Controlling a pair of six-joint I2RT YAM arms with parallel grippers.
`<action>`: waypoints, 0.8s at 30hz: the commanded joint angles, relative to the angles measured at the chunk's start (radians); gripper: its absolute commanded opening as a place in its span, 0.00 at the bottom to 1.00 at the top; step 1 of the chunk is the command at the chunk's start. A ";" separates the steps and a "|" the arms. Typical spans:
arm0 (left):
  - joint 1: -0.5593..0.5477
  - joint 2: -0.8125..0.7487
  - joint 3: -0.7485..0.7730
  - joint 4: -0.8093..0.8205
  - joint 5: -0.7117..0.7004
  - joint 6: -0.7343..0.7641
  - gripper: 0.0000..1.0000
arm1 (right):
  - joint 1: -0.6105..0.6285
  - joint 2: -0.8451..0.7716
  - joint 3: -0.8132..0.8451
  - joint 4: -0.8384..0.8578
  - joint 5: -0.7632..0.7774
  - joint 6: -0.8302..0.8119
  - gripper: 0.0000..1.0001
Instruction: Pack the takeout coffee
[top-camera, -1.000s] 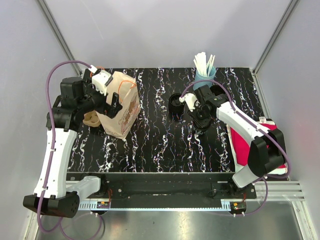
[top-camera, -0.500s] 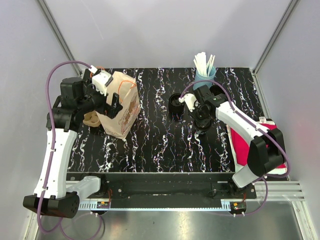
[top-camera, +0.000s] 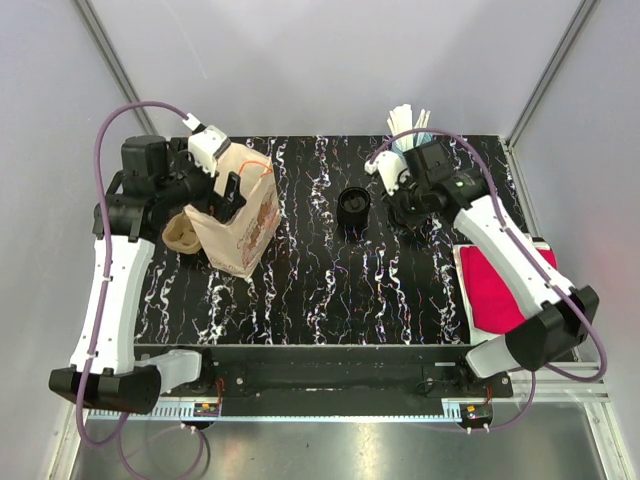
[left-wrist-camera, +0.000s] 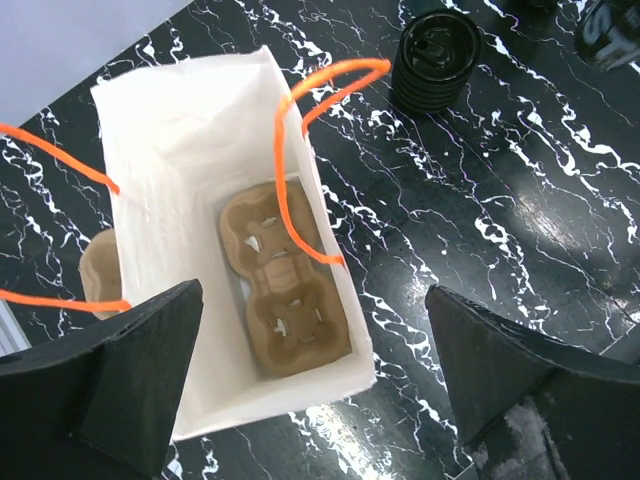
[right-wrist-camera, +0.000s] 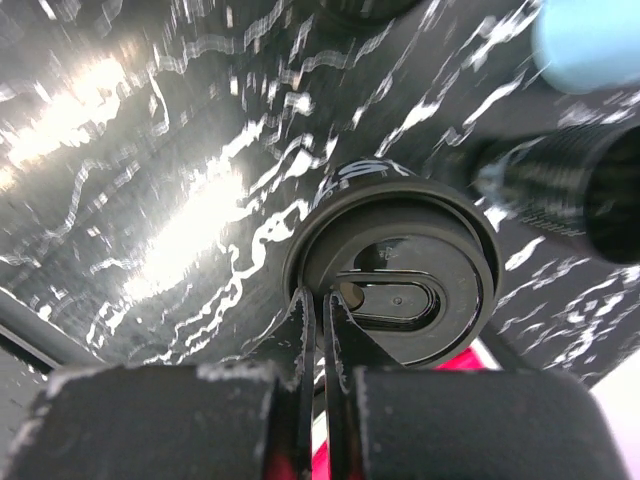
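Observation:
A white paper bag with orange handles stands open at the left. A brown cup carrier lies flat on its bottom. My left gripper is open wide and empty, hovering over the bag's mouth; it also shows in the top view. My right gripper is shut on the rim of a black lidded coffee cup, held at the far right near the blue cup. A second black lidded cup stands mid-table, also in the left wrist view.
A blue cup of white straws stands at the back right. A red cloth lies at the right edge. A second brown carrier lies left of the bag. A dark ribbed object sits blurred beside the held cup.
My right gripper has risen almost straight up, carrying the black cup. My left gripper has risen slightly over the bag.

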 joint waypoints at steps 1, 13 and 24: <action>-0.004 0.050 0.071 0.020 0.022 0.030 0.99 | 0.008 -0.091 0.132 -0.035 -0.030 0.000 0.00; -0.038 0.175 -0.007 0.069 -0.007 0.056 0.99 | 0.008 -0.151 0.338 -0.041 -0.064 -0.010 0.00; -0.108 0.205 -0.053 0.077 -0.028 0.065 0.49 | 0.008 -0.119 0.461 -0.039 -0.058 -0.002 0.00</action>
